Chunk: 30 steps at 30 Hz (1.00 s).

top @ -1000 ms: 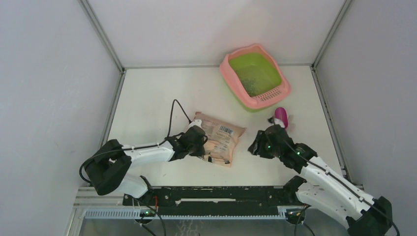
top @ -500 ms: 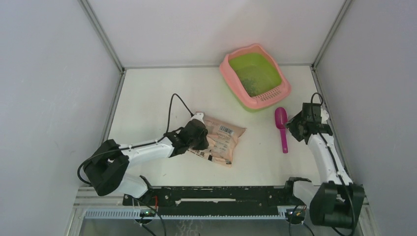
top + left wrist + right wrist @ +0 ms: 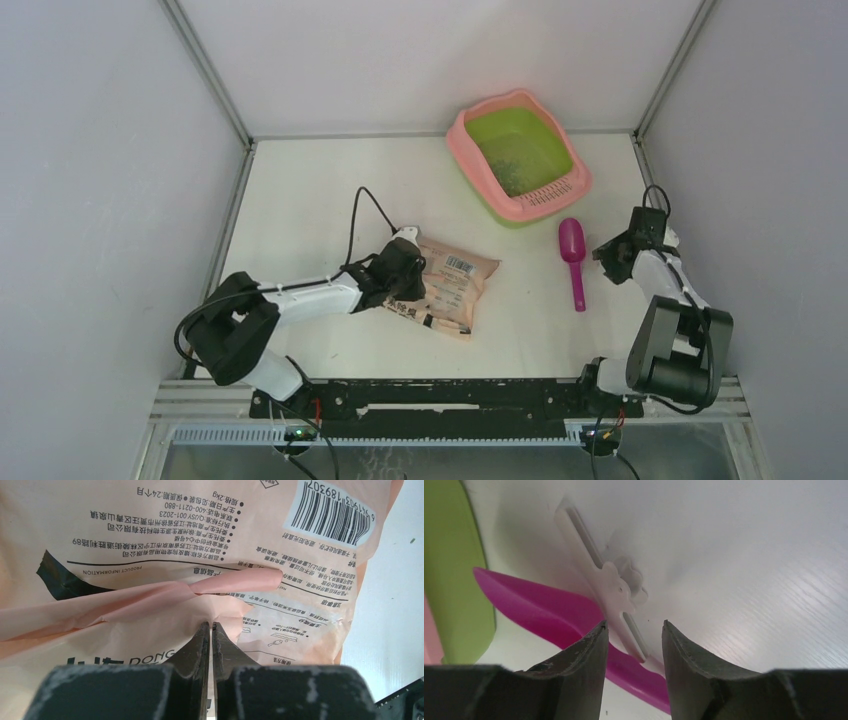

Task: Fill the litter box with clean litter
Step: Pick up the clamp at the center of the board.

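The litter box stands at the back right, pink-rimmed, with greyish litter speckling its green basin; its green wall shows at the left of the right wrist view. A peach printed bag lies mid-table. My left gripper is shut on a fold of the bag's film, the fingertips almost touching. My right gripper hangs open just right of the magenta scoop. A white flower-shaped plastic piece lies beyond its tips, over the scoop, touching neither finger.
Grey walls with metal posts close in the table on three sides. A black cable loops up from the left arm. The black rail runs along the near edge, and the right arm's base sits folded at the near right.
My right arm has swung away from the table's middle to the right edge, uncovering the scoop. The left gripper has shifted slightly on the bag, and the bag's left edge has moved with it.
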{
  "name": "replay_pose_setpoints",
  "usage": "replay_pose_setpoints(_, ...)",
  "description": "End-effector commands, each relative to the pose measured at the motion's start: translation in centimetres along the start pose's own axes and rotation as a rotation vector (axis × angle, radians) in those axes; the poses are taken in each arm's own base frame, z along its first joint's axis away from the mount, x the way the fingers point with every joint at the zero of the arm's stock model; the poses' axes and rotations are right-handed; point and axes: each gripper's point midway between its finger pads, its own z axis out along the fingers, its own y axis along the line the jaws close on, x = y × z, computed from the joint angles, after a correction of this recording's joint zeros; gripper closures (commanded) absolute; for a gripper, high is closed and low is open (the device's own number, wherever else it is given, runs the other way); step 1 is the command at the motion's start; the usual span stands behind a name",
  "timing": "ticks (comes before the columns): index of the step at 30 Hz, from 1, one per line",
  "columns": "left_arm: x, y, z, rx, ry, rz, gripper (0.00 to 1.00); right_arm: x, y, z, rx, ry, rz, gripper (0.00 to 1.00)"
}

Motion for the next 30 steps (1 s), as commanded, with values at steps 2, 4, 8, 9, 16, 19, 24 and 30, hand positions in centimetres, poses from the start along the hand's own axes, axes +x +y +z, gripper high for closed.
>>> replay_pose_setpoints(2, -2.4, -1.2, 0.0, 0.043, -0.052, 0.007, 0.92, -1.3, 2.0, 1.5, -0.075, -0.018, -0.020, 0.51)
replay_pose_setpoints(4, -2.5, -1.1, 0.0, 0.041, -0.055, 0.005, 0.92, -1.2, 2.1, 2.0, -0.079, -0.013, -0.022, 0.51)
replay_pose_setpoints(8, -2.7, -1.1, 0.0, 0.045, -0.053, 0.007, 0.93, -1.7, 2.3, 2.5, -0.082, -0.024, -0.030, 0.52)
replay_pose_setpoints(9, -2.8, -1.1, 0.0, 0.046, -0.053, 0.007, 0.92, -1.9, 2.3, 2.6, -0.082, -0.031, -0.033, 0.52)
replay_pose_setpoints(16, -2.7, -1.2, 0.3, 0.047, -0.045, 0.005, 0.92, -2.3, 2.5, 3.8, -0.075, -0.025, -0.049, 0.57)
replay_pose_setpoints(19, -2.7, -1.2, 0.3, 0.047, -0.043, 0.004, 0.92, -2.0, 2.4, 4.5, -0.073, -0.012, -0.049, 0.67)
replay_pose_setpoints(24, -2.7, -1.1, 0.0, 0.044, -0.040, 0.008, 0.93, -2.3, 2.5, 4.8, -0.078, -0.021, -0.036, 0.87)
replay_pose_setpoints(30, -3.1, -1.0, -0.4, 0.042, -0.045, 0.014, 0.92, -4.1, 2.6, 2.9, -0.073, -0.106, -0.052, 1.00)
